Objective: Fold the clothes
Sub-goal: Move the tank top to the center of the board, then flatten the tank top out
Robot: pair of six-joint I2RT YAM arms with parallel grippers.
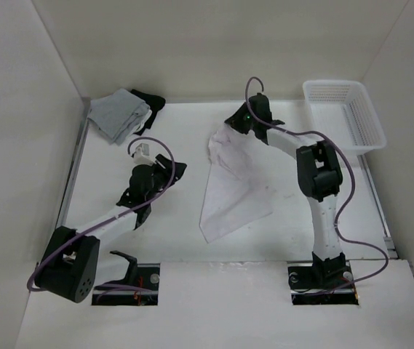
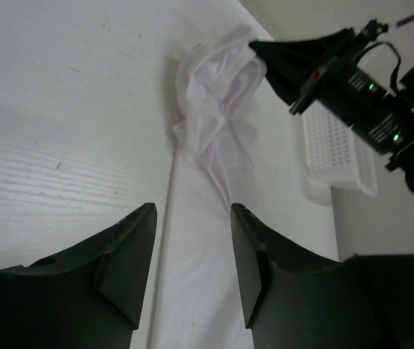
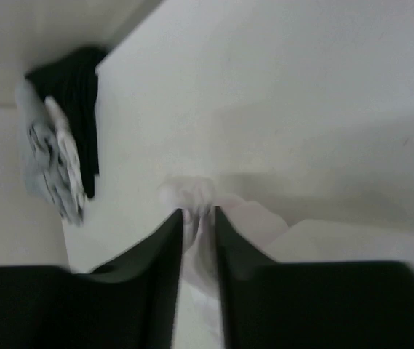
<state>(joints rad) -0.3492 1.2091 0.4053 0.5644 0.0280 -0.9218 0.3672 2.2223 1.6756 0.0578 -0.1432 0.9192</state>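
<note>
The clothes (image 1: 232, 182), a thin white top, lie spread on the table's middle, widening toward the near end, with the far corner bunched up. My right gripper (image 1: 230, 125) sits at that bunched far corner. In the right wrist view its jaws (image 3: 198, 212) stand a little apart, and the white fabric (image 3: 201, 195) lies loosely between the tips. My left gripper (image 1: 174, 171) hovers left of the top, open and holding nothing. In the left wrist view the clothes (image 2: 214, 116) show past its fingertips (image 2: 192, 209), with the right gripper (image 2: 268, 52) at the crumpled end.
A folded grey garment (image 1: 118, 115) and a black garment (image 1: 148, 98) lie at the far left corner. A white plastic basket (image 1: 370, 138) stands at the far right. White walls enclose the table on three sides.
</note>
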